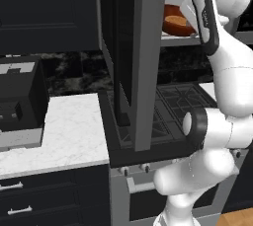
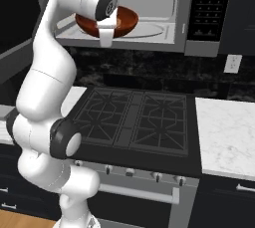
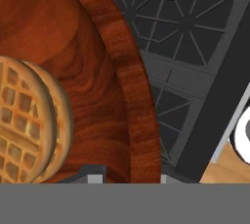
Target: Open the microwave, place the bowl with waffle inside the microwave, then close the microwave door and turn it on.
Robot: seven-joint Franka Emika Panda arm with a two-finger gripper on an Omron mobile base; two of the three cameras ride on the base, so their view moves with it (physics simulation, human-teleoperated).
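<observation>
Wood-grained round bowl, gridded waffle inside; gripper jaws clamp its rim.

Nothing I can actually read anywhere here. The microwave's dark control strip has rows of tiny light marks that look like button labels, but they're way too small and blurry to make out a single word or digit. No brand name visible on the microwave door, and the stove knobs show no markings I can tell.
</observation>
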